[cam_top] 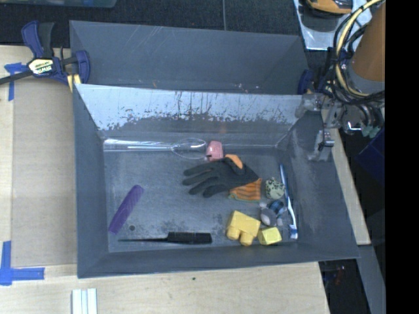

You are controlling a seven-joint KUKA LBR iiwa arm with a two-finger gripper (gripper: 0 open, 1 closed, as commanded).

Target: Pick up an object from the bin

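A black comb (171, 238) is lying flat along the lower edge of the bin (88, 182) floor, at the bottom of the frame. Right of it a yellow block (241, 227) is sitting just beside a smaller yellow-green piece (270, 235). A purple stick (126, 208) is resting at a slant at the lower left of the floor, well apart from the rest. In the middle a black glove (213, 175) with an orange patch is spreading its fingers leftward, and a small pink thing (215, 150) is touching its upper edge, next to a clear plastic spoon (186, 146). A blue toothbrush (287, 201) is running along the right edge of the floor, with a few small round bits (272, 198) crowding between it and the glove.

The gripper (324, 150) is hanging at the upper right of the frame, over the bin's sloping right wall, above and apart from the toothbrush, which is the thing nearest to it. It is holding nothing, and whether it is open or closed cannot be told.
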